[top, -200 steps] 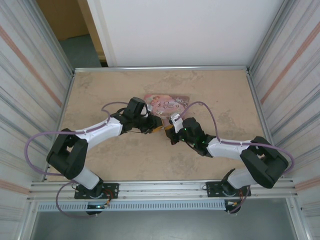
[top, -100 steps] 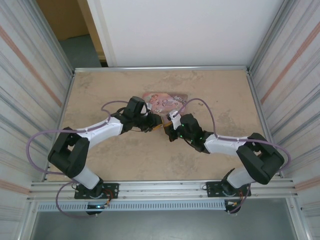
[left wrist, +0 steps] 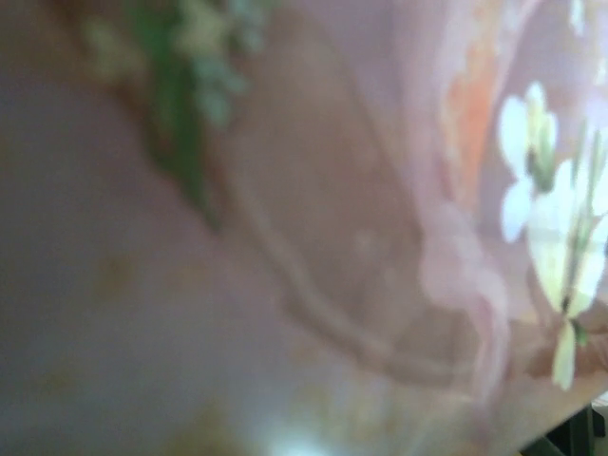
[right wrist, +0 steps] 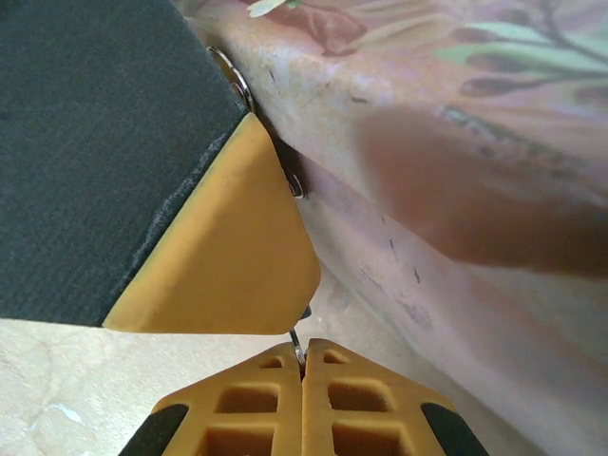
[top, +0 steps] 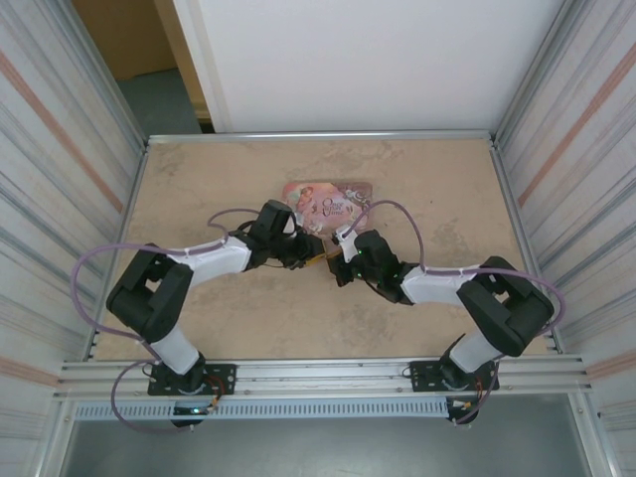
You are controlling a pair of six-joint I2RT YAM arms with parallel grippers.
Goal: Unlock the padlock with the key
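Both arms bent inward, tips close beside pink tin (top: pixel 333 197). Right gripper (right wrist: pixel 302 355) clamped on key (right wrist: pixel 298 342); left gripper (top: pixel 304 250) gap unreadable.

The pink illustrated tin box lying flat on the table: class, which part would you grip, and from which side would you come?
Grip the pink illustrated tin box across its short span, near side wall to far wall, coming from above. It lies flat, lid up. The upright walls likely give the fingers flat faces, while the broad lid offers nothing to pinch.
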